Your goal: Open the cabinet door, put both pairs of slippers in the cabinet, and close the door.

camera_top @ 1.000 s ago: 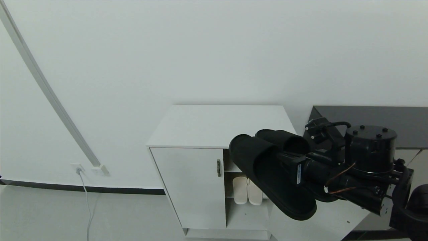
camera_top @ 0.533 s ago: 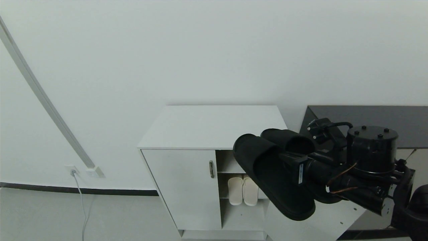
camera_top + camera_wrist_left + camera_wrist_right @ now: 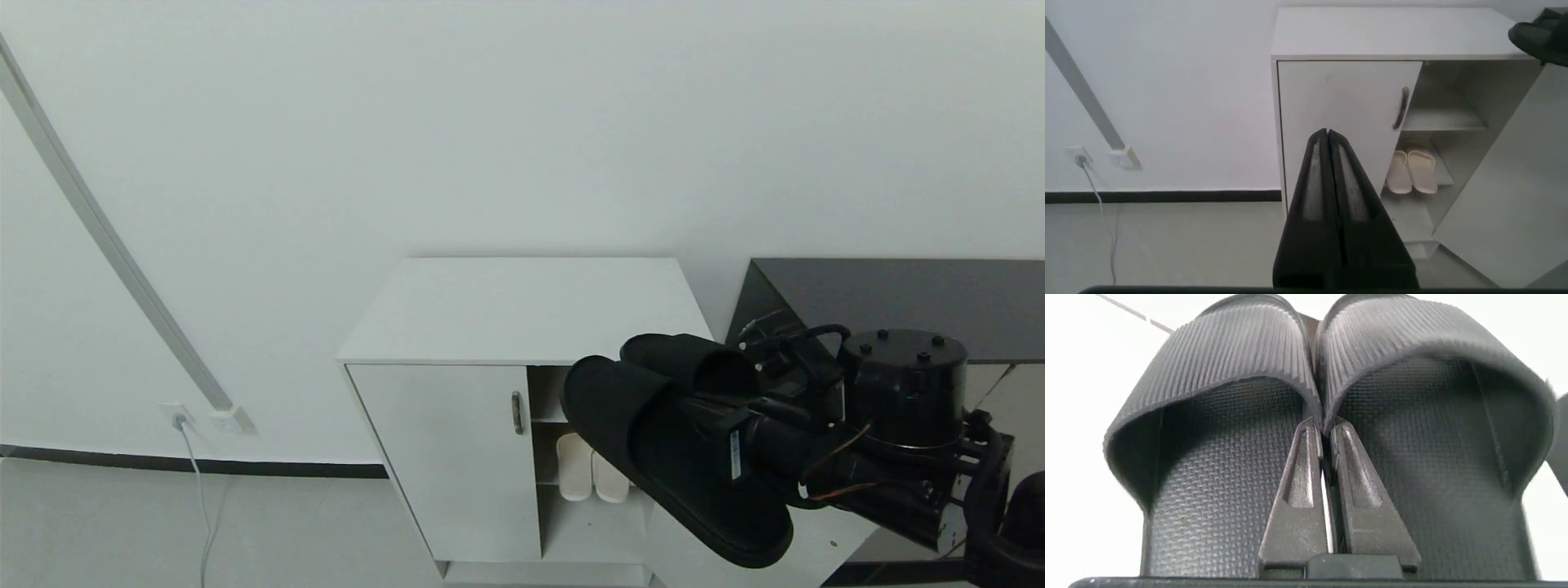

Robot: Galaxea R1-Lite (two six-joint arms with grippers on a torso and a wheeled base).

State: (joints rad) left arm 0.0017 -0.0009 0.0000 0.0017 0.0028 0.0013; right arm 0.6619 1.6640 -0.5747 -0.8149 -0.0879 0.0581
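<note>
black slippers (image 3: 1233,384) pinched by inner edges between fingers of right gripper (image 3: 1324,433), left gripper (image 3: 1327,143) closed (empty)

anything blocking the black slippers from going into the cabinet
Nothing visible does. The right claw holds the black slippers in front of the cabinet's open half. The white slippers sit on the middle shelf; the space below them looks free.

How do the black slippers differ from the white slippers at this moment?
The black slippers are dark; the white slippers are pale. The black slippers hang tilted, clamped in the right gripper outside the cabinet; the white slippers lie flat on a shelf inside it. Each pair sits side by side.
</note>
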